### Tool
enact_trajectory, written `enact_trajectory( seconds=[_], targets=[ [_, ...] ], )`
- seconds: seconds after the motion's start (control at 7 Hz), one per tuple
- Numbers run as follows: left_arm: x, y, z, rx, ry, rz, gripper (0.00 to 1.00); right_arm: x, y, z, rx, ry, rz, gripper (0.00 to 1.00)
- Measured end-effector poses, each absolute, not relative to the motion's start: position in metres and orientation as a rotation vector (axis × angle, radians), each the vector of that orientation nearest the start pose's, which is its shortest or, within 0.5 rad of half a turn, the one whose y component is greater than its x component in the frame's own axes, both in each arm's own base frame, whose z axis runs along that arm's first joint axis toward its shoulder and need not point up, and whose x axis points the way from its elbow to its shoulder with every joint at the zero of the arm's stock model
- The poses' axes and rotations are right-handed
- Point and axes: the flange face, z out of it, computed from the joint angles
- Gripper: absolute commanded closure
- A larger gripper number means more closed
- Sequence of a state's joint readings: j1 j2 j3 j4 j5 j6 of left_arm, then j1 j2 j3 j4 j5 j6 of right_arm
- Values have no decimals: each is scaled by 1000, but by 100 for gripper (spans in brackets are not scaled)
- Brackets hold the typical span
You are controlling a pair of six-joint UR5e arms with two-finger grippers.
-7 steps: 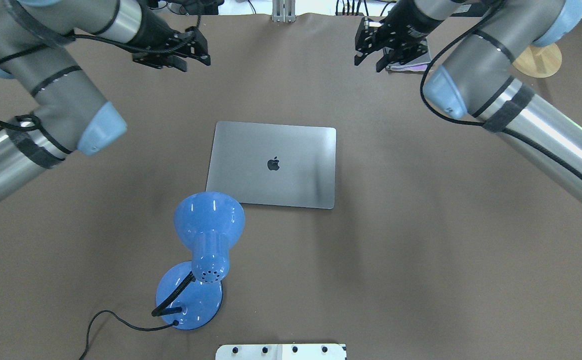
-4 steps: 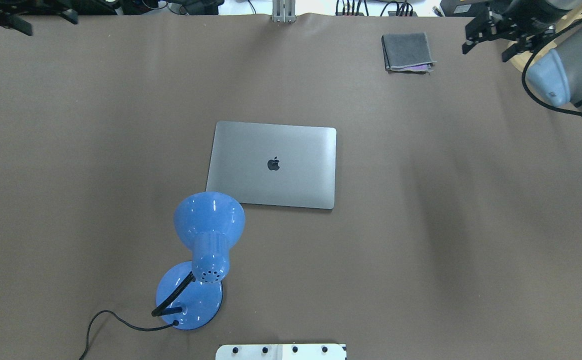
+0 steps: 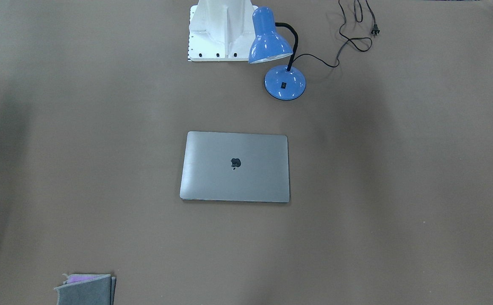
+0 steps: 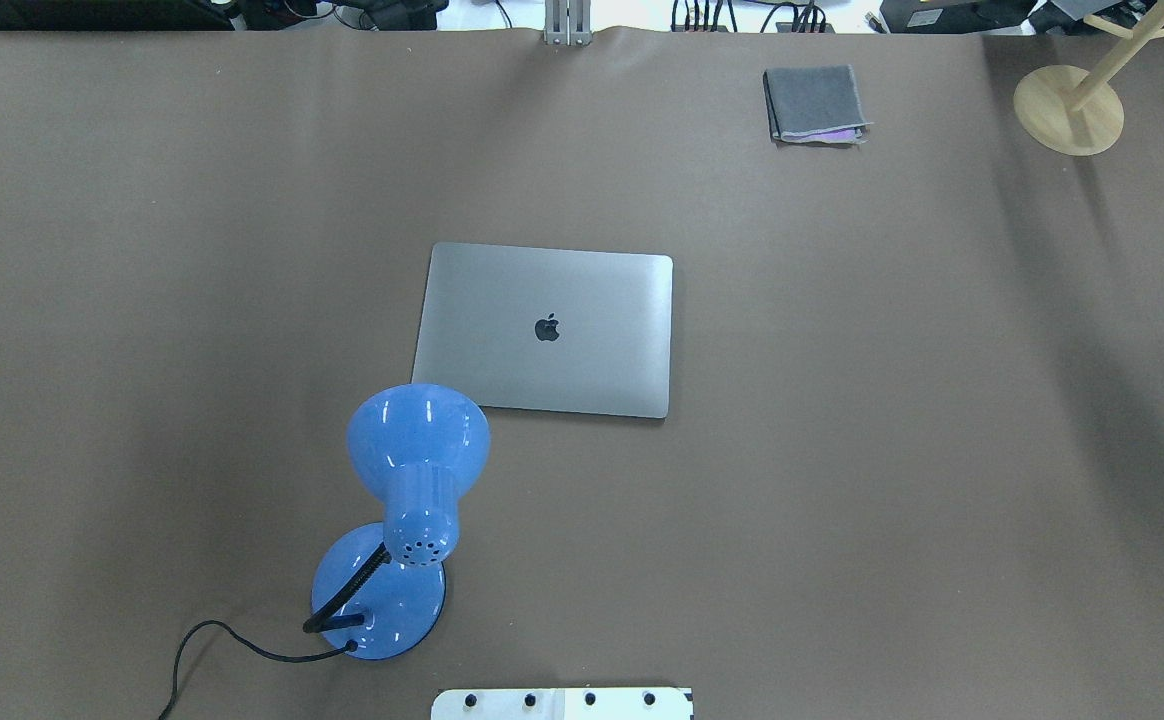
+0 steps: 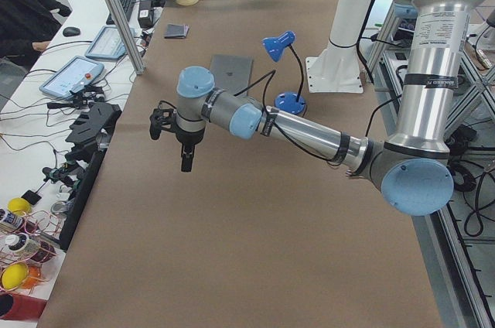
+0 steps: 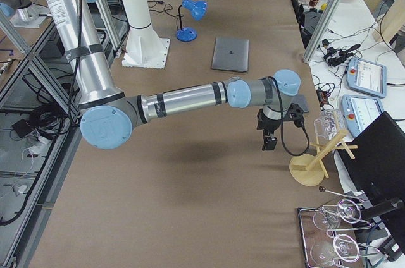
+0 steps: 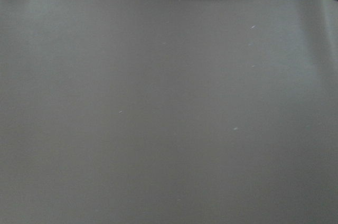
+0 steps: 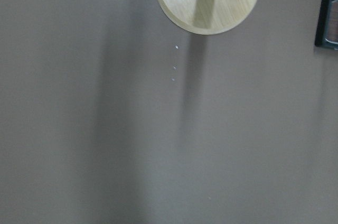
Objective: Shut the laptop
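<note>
The space-grey laptop [image 4: 542, 330] lies shut and flat in the middle of the brown table, lid up with the dark apple logo showing; it also shows in the front-facing view [image 3: 235, 168]. Both grippers are out of the overhead and front-facing views. My left gripper [image 5: 186, 159] hangs over the table's left end, far from the laptop [image 5: 230, 74]. My right gripper [image 6: 269, 141] hangs over the right end, near a wooden stand. Both are wide open. The left wrist view shows mostly bare table; the right one also shows the stand's round base.
A blue desk lamp [image 4: 417, 470] stands at the laptop's near left corner, its cord trailing. A folded grey cloth [image 4: 814, 103] lies at the far right. A wooden stand [image 4: 1069, 108] sits in the far right corner. The white robot base [image 4: 562, 703] is at the near edge.
Both arms have swung outward, left and right, and left the overhead view. The laptop, lamp and cloth have not moved.
</note>
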State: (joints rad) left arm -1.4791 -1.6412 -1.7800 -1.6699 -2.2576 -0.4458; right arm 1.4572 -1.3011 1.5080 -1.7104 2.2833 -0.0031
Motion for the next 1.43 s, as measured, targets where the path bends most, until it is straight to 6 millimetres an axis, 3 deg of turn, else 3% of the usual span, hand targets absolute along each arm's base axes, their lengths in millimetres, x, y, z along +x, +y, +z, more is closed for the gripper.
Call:
enact_trajectory(
  seconds=[0.29, 0.57, 1.0, 1.43],
  targets=[
    [-71, -510, 563, 100, 746, -219, 2, 42, -567, 608, -3, -741, -122, 0],
    [-93, -499, 608, 47, 744, -213, 2, 66, -536, 630, -19, -817, -73, 0],
    [-96, -496, 661, 41, 746, -210, 2, 73, -517, 628, -34, -840, -39, 0],
    [-96, -497, 666, 75, 745, -203, 2, 73, -517, 624, -34, -839, -38, 0]
  ],
)
